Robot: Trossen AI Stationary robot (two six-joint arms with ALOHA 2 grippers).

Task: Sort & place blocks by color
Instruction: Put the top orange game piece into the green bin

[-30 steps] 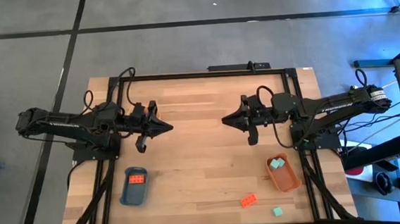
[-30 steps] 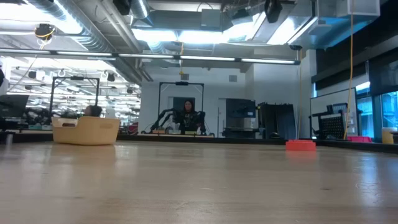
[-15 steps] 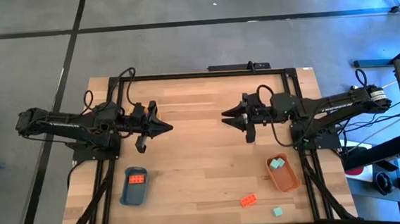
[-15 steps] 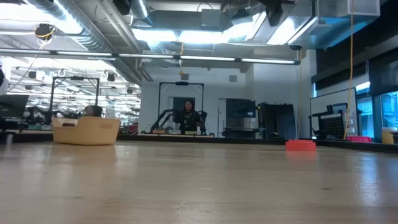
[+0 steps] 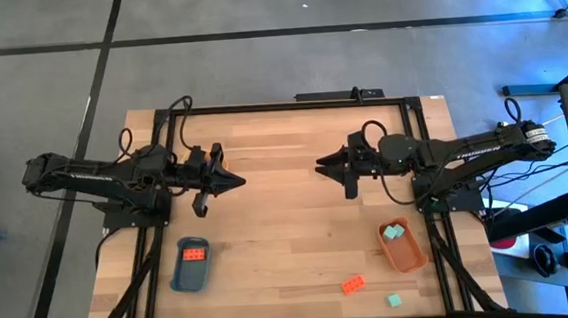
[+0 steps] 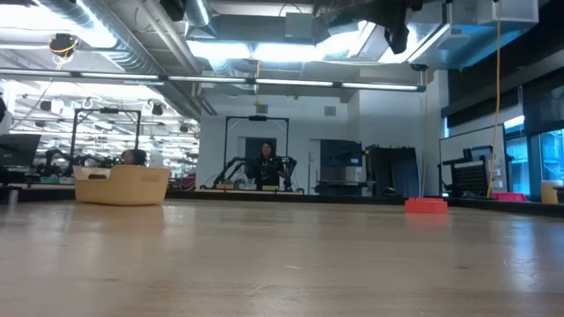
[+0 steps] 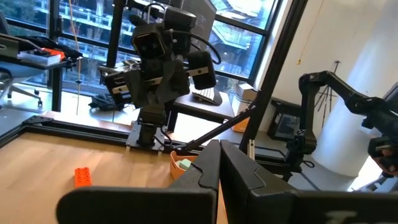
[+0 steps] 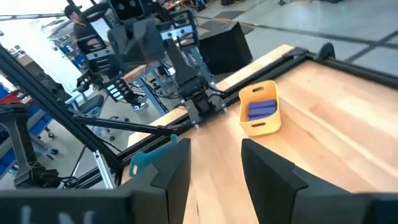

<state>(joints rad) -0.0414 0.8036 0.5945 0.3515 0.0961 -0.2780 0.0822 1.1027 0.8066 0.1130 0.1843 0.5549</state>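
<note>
An orange-red studded block [image 5: 352,285] and a mint-teal block [image 5: 395,300] lie flat on the table near its near edge. Another orange-red block [image 5: 194,251] lies in the blue tray [image 5: 189,276]. A teal block [image 5: 394,232] lies in the orange tray [image 5: 408,256]. Purple blocks [image 8: 262,109] sit in the yellow tray [image 8: 258,127], which shows in the right wrist view. My left gripper [image 5: 237,180] hovers shut over the table's left half. My right gripper [image 5: 319,164] hovers open over the middle, facing it. Neither is near a block.
The trays stand apart: blue near the left arm's base, orange [image 7: 180,167] by the right arm's base, yellow toward the far left. Bare wood lies between the two grippers and toward the near edge. Black frame rails [image 5: 280,105] border the table.
My right gripper has shifted a little toward the table's far edge and turned slightly about its wrist; in the low view its dark shape has come lower into the picture's top. The blocks and trays have stayed where they were.
</note>
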